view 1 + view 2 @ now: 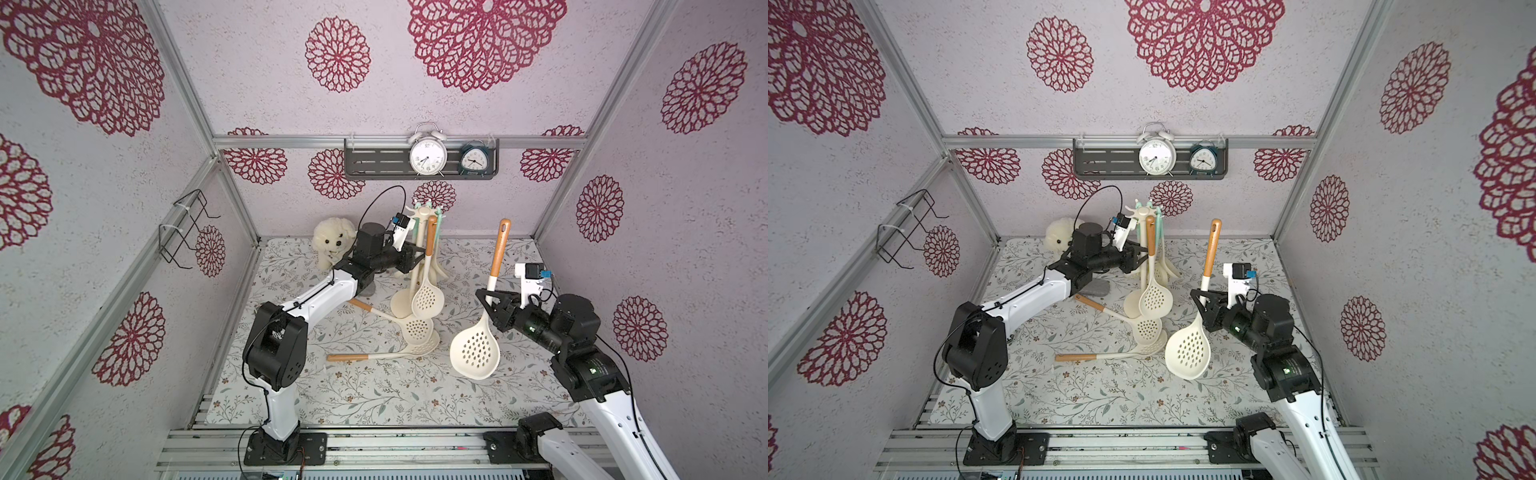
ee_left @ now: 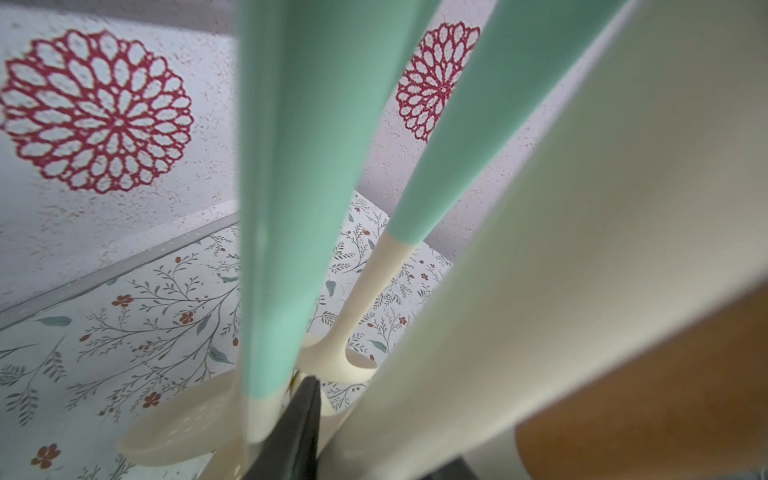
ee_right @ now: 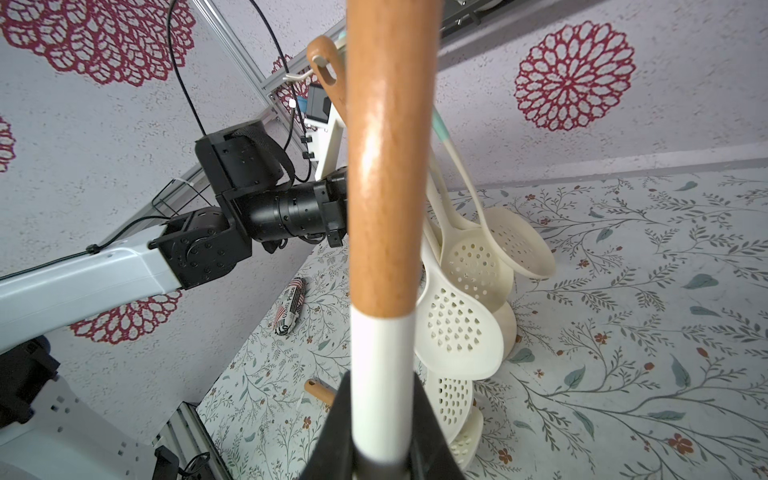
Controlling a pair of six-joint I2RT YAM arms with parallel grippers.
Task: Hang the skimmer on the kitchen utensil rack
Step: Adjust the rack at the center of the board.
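Observation:
The kitchen utensil rack (image 1: 422,212) (image 1: 1142,210), a cream pole with a hook crown, stands at the back of the table. A wood-handled skimmer (image 1: 428,297) (image 3: 457,332) hangs on it beside two mint-handled ones (image 2: 299,166). My right gripper (image 1: 490,301) (image 1: 1202,301) (image 3: 382,424) is shut on the white neck of another skimmer (image 1: 476,353) (image 3: 386,166), held upright with its bowl down, to the right of the rack. My left gripper (image 1: 415,257) (image 1: 1140,253) is at the pole (image 2: 540,249). Both of its fingers (image 2: 301,424) show, one on each side of the pole.
Two more skimmers (image 1: 417,328) (image 1: 415,351) lie on the floral mat in front of the rack's base. A plush dog (image 1: 332,243) sits behind the left arm and a small pouch (image 3: 291,307) under it. A dark shelf (image 1: 374,160) with two clocks hangs on the back wall and a black wire rack (image 1: 183,224) on the left wall.

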